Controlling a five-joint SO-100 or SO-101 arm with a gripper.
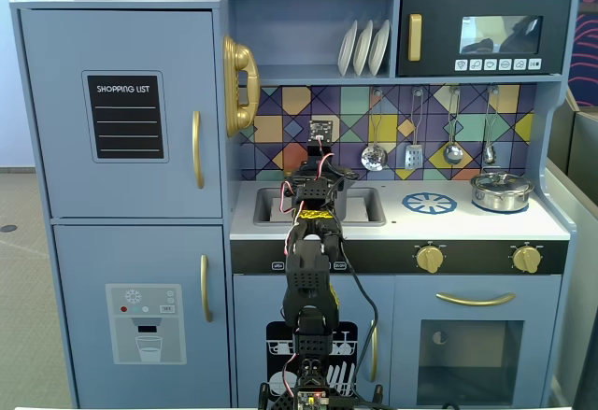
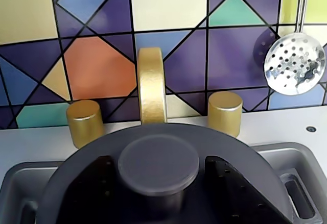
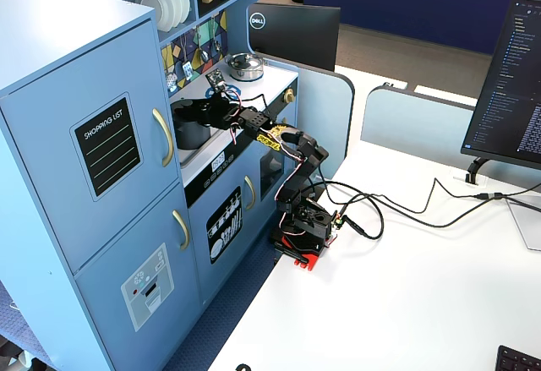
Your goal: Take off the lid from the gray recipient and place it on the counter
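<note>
Toy-kitchen counter point(image 1: 392, 226): the gray recipient point(image 3: 191, 132) stands in the sink recess, at 9 o'clock from the burner print point(image 1: 429, 204). The lid point(image 2: 163, 180) remains seated. The gripper point(image 2: 159, 180) straddles the knob point(image 2: 158, 164), fingers point(image 2: 232, 188) spread either side.

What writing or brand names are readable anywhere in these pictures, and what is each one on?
"SHOPPING LIST": black chalkboard panel on the toy fridge door, readable in both fixed views.
"DELL": back of the black monitor beside the toy kitchen.
Too small or blurred to read: microwave buttons, ice dispenser panel, dishwasher door print, text on the lit computer screen.
</note>
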